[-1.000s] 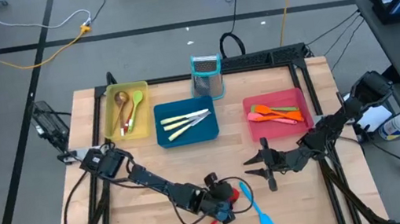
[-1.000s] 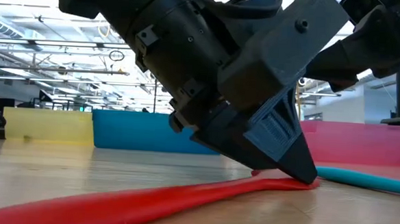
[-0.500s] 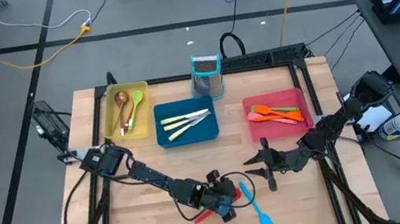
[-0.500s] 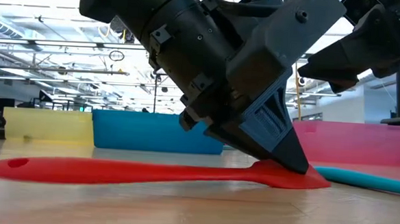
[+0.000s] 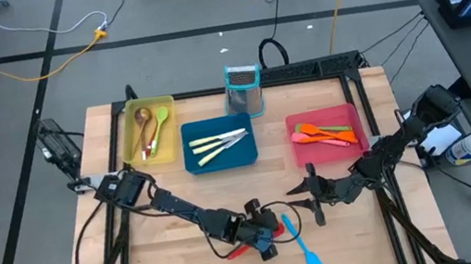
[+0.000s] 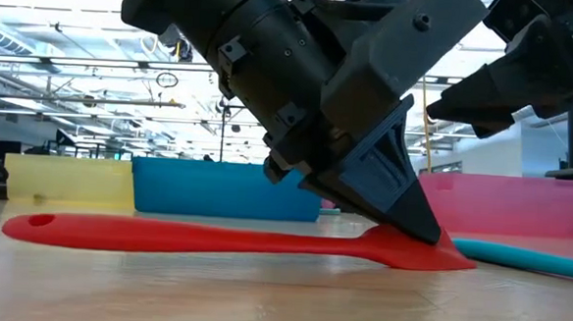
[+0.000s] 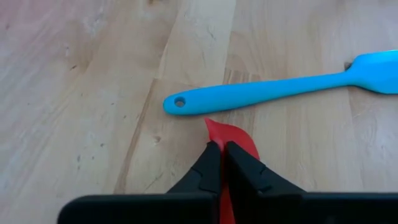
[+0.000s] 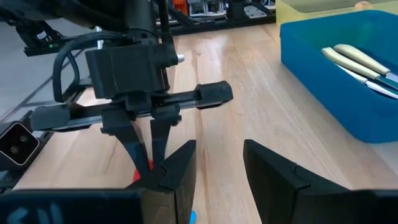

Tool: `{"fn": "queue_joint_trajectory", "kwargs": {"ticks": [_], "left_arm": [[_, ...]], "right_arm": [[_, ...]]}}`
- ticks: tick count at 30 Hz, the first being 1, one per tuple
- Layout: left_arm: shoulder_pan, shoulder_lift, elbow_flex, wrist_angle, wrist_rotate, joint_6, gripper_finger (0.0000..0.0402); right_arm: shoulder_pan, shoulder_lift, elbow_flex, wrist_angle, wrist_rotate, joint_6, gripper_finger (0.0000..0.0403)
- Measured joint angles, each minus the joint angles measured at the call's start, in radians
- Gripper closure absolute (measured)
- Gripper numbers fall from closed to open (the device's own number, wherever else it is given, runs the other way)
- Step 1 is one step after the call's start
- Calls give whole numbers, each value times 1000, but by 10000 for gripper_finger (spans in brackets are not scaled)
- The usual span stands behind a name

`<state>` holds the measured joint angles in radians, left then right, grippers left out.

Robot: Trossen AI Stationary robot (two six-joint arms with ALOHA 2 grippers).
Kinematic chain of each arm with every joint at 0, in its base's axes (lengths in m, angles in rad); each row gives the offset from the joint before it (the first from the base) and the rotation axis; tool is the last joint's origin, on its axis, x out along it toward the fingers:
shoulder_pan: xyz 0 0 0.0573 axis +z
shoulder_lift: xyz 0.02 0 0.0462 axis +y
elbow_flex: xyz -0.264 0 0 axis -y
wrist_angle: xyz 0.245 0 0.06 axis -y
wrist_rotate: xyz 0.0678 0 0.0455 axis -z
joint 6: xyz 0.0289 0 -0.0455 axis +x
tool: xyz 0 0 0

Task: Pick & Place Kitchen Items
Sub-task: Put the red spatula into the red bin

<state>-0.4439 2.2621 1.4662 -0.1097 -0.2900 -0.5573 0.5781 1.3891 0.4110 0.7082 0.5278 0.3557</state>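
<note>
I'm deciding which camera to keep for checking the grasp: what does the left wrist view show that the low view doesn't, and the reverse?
Only the left wrist view shows the left gripper shut edge-on across the red spatula's blade, and the blue spatula's handle with its hanging hole lying just beyond. Only the low view shows the red spatula's whole handle stretched out just above the table, with the yellow tray, blue tray and red tray behind. Both show the pinched blade and part of the blue spatula.

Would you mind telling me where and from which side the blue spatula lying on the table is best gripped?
Grip the blue spatula on its slim handle, coming straight down from above. It lies flat on the wood, clear of the red spatula that the left gripper pinches, so the fingers should straddle the handle crosswise.
</note>
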Motion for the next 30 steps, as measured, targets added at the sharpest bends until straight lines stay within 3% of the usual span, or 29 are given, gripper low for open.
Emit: {"fn": "queue_joint_trajectory", "kwargs": {"ticks": [7,15,20,25,30], "left_arm": [[-3,-78,-2,-14,16,101,394],[-1,-101,-3,-65,-9,119,396],[9,-102,-2,-83,-19,112,396],[19,-103,-2,-75,-28,132,392],[27,-103,-2,-74,-34,138,396]], "right_arm": [[0,0,0,4,-1,10,277],[-1,1,0,-45,0,163,277],[-1,94,0,-12,-14,159,277],[-17,225,0,119,-78,156,277],[-71,293,1,239,-261,107,277]]}}
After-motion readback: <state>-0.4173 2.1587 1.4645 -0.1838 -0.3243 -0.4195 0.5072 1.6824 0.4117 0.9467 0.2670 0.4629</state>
